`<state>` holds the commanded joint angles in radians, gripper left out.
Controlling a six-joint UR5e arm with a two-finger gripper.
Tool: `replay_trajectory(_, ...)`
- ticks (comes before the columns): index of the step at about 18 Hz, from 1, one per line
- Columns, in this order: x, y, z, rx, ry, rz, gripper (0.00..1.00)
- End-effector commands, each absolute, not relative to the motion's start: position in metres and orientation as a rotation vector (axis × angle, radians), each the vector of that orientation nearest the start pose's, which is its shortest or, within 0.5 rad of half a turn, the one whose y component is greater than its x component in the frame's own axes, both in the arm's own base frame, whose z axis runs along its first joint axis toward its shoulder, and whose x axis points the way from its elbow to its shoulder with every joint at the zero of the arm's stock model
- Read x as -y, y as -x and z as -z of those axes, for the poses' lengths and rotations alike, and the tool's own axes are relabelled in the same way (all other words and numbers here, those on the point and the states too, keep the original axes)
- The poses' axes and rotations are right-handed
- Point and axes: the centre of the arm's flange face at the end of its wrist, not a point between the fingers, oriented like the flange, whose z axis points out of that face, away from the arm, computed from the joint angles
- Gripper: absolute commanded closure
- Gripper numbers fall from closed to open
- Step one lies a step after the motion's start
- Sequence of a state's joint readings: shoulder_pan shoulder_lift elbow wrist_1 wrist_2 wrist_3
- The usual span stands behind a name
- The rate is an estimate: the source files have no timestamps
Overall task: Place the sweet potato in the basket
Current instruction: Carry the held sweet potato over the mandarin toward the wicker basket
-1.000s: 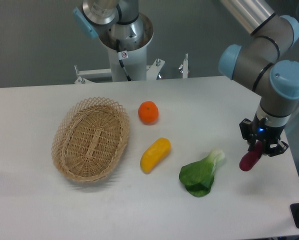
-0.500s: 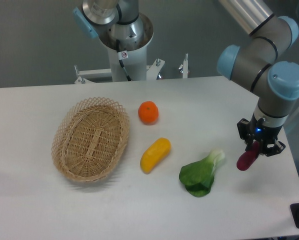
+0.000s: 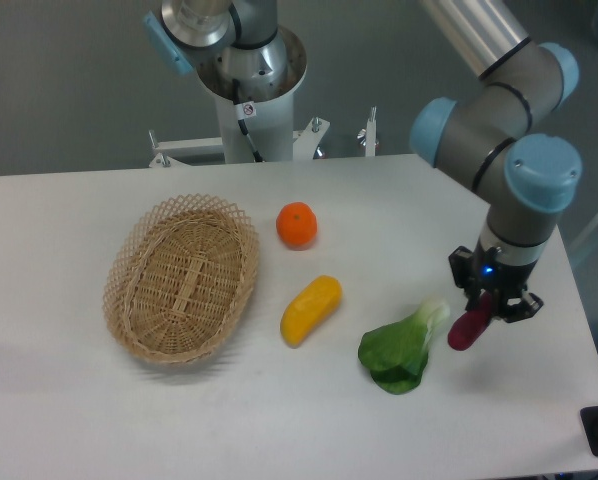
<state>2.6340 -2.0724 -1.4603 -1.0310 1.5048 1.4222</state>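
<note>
While pinching the sweet potato [image 3: 469,327], the claw [image 3: 490,304] has shifted toward the basket [image 3: 182,277].

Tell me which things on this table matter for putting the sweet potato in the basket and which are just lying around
Part of the job:
sweet potato, held off the table in the gripper
basket, lying at the left with nothing in it

Just lying about:
orange
yellow vegetable
bok choy

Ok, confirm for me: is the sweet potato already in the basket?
No, the sweet potato hangs in the end effector at the right, far from the basket.
</note>
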Motion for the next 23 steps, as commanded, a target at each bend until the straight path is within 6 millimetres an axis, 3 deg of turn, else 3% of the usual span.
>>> replay_trajectory(3,-0.462,0.512,-0.305,-0.54,2.965,-0.194,0.66)
replay_trajectory(9,-0.471,0.466,-0.313,-0.574,2.94,-0.183,0.66)
replay_trajectory(19,-0.494,0.357,-0.305,-0.72,2.896,-0.162,0.66)
replay_trajectory(23,-0.488,0.317,-0.31,-0.757,2.846,-0.117,0.66)
